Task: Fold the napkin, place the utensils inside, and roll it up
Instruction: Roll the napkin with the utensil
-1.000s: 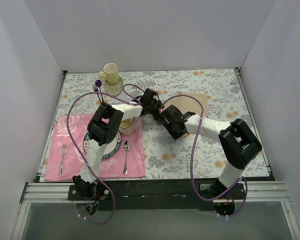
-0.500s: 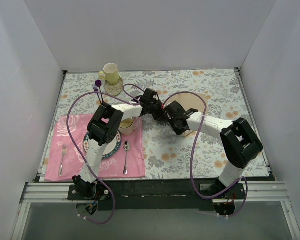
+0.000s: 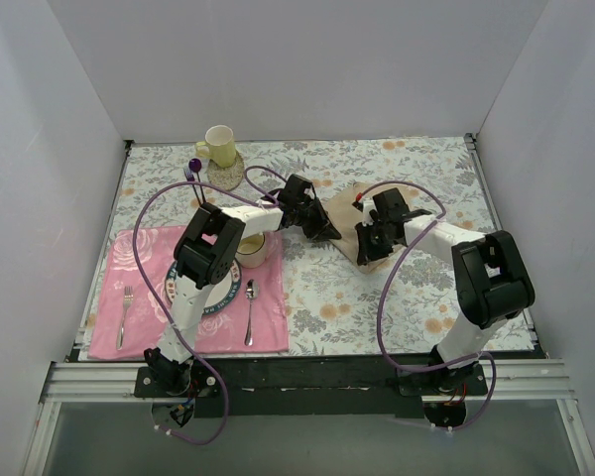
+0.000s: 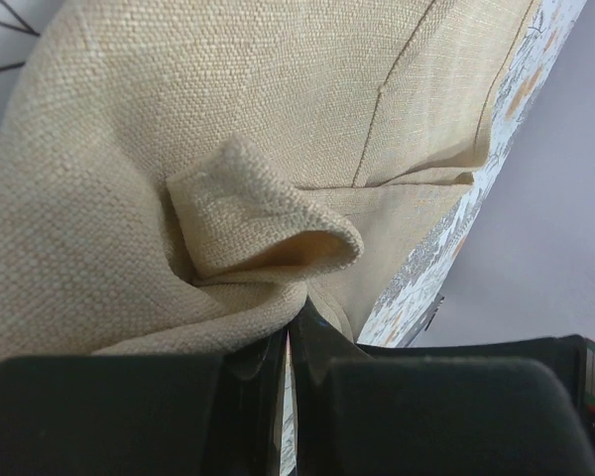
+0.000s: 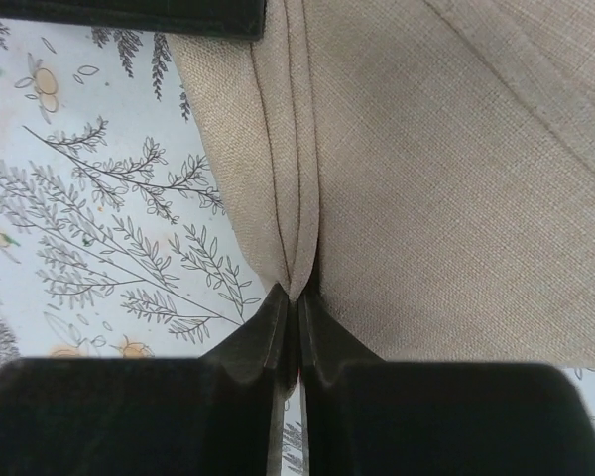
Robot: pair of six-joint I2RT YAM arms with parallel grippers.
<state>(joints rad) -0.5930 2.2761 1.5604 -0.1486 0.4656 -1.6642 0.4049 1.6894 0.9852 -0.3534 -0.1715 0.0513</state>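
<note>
Since both grippers are pinched tight on the plain beige-tan woven cloth napkin (image 3: 341, 204), which lies on the grey floral tablecloth (image 3: 426, 297) toward two o'clock of the table's middle, the fold should go best if they travel together. The left gripper (image 4: 290, 332) clamps a puckered corner at the cloth's nine o'clock side, the right gripper (image 5: 297, 297) a doubled edge near six o'clock. Lift evenly, hold the span taut, and lay edge on edge before releasing.
</note>
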